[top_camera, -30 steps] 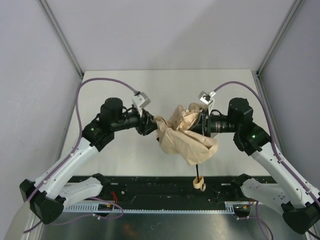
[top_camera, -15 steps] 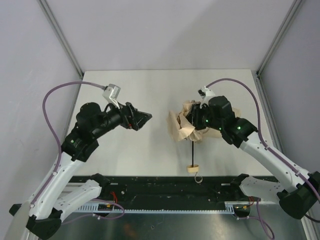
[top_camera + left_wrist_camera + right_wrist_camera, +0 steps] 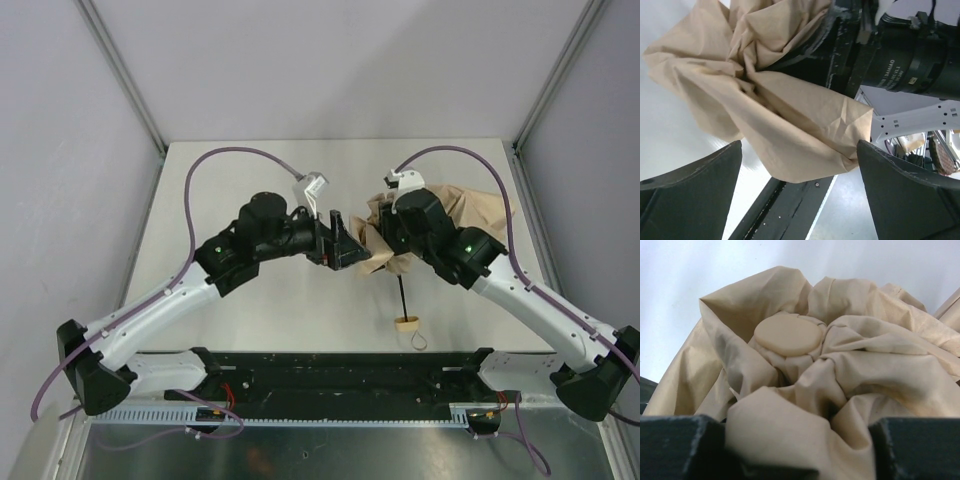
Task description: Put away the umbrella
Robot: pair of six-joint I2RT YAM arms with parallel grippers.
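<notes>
The umbrella [image 3: 472, 207] is a crumpled pale beige canopy held above the table's middle. Its thin black shaft [image 3: 402, 297] hangs toward the near edge and ends in a tan handle [image 3: 406, 322] with a loop strap. My right gripper [image 3: 385, 238] is shut on the bunched fabric [image 3: 805, 405], and the round tan top cap [image 3: 788, 335] sits just beyond its fingers. My left gripper [image 3: 347, 246] is open, just left of the canopy. Its fingers [image 3: 690, 195] stand wide apart, with the fabric's lower fold [image 3: 790, 135] hanging just beyond them.
A black rail [image 3: 340, 370] runs along the table's near edge below the handle. Grey walls with metal posts [image 3: 122, 75] close in the table on the left, right and back. Purple cables [image 3: 225, 160] arch over both arms.
My left gripper opened and let go of the canopy, swung away to the left, then came back beside it. The right gripper kept its hold; the bundle and handle shifted slightly right.
</notes>
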